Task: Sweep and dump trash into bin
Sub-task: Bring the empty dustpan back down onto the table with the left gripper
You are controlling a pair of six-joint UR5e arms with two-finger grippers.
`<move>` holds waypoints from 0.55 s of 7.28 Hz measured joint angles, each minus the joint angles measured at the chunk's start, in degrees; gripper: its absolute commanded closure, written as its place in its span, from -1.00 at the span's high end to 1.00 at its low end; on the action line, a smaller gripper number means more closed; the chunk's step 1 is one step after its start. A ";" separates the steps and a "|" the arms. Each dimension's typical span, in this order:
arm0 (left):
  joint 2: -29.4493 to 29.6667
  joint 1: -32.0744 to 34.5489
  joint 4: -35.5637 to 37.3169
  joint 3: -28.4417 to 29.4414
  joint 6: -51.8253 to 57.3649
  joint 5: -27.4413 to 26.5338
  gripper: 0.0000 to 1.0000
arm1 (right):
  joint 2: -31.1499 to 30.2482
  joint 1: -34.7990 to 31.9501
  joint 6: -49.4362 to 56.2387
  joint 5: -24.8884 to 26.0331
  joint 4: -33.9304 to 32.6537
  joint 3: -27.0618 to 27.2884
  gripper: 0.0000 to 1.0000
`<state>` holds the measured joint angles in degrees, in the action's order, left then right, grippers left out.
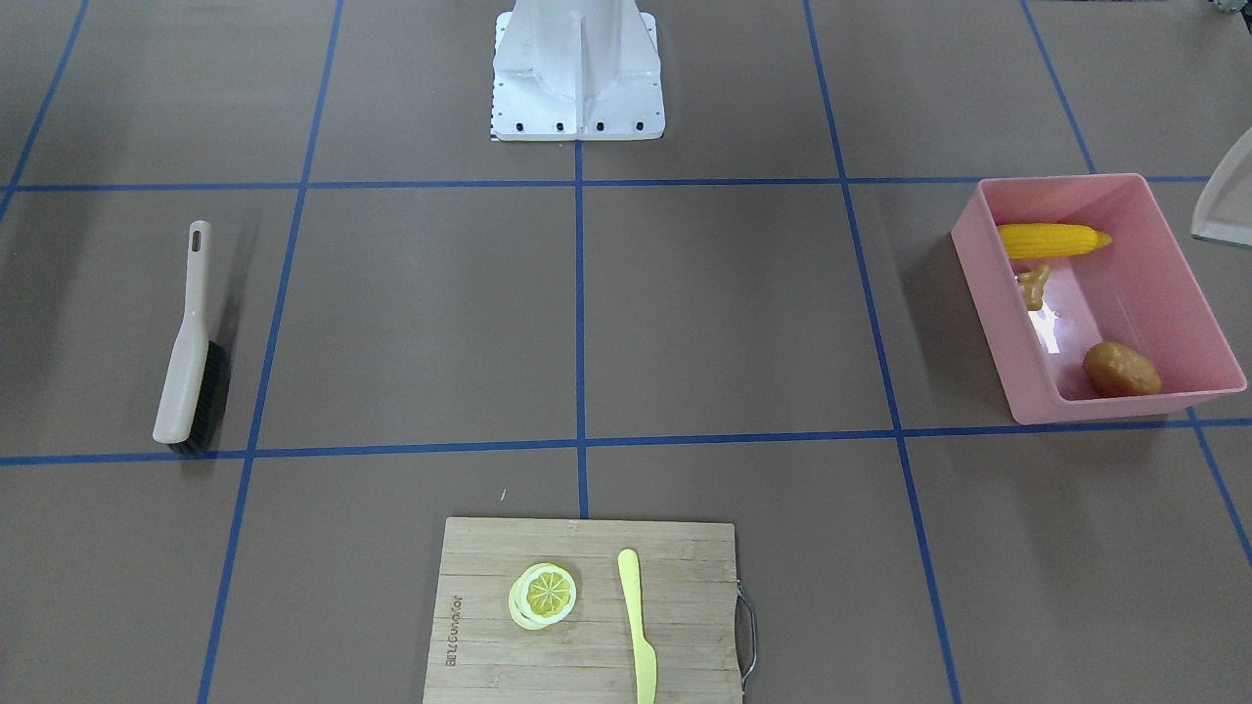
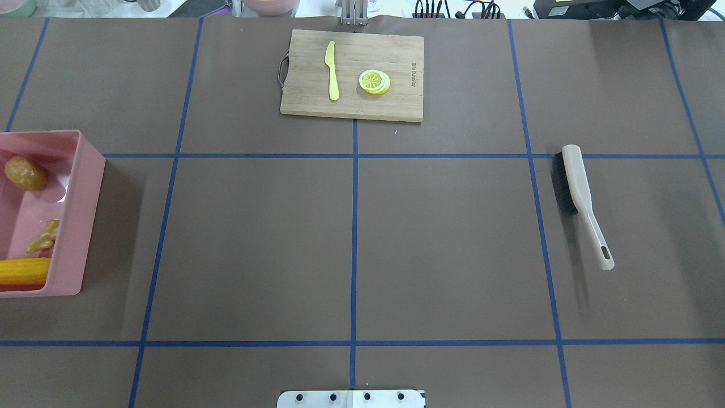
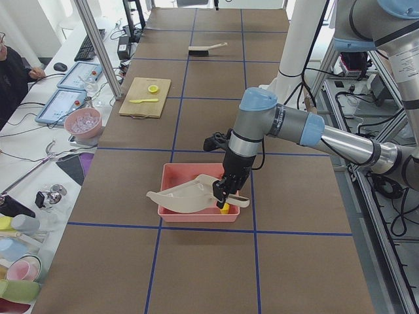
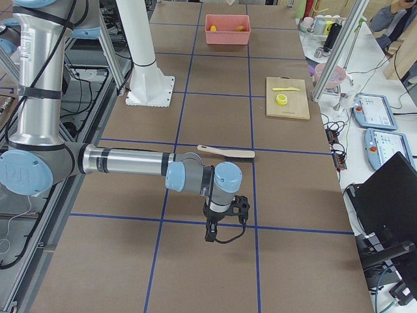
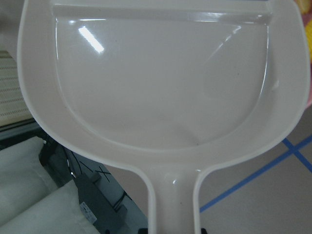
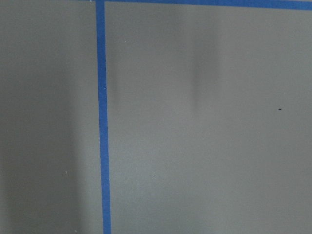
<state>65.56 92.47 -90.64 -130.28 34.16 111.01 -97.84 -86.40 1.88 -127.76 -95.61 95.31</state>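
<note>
At the left edge of the surface (image 2: 453, 255), the pink bin (image 2: 85, 226) is seen with the corn cob (image 2: 22, 272), ginger root (image 2: 44, 238) and potato (image 2: 25, 173) lying inside it, apart from one another. Raised at the bin, the beige dustpan (image 5: 161, 97) is gripped by its handle in the closed left jaws. At the middle of the far edge, a cutting board (image 2: 396, 51) carries a yellow knife (image 2: 332, 71) and a lemon slice (image 2: 374, 81). A brush (image 2: 580, 195) lies towards the right edge. The right jaws are held low, nearer that edge; they are wide open.
</note>
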 measured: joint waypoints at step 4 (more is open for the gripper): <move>11.54 -2.40 -8.87 10.22 -9.59 18.25 -1.00 | 0.13 0.08 0.38 -0.47 0.09 -1.37 1.00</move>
<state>77.10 90.07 -99.51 -120.07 24.57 129.26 -97.71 -86.32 2.26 -128.23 -95.52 93.93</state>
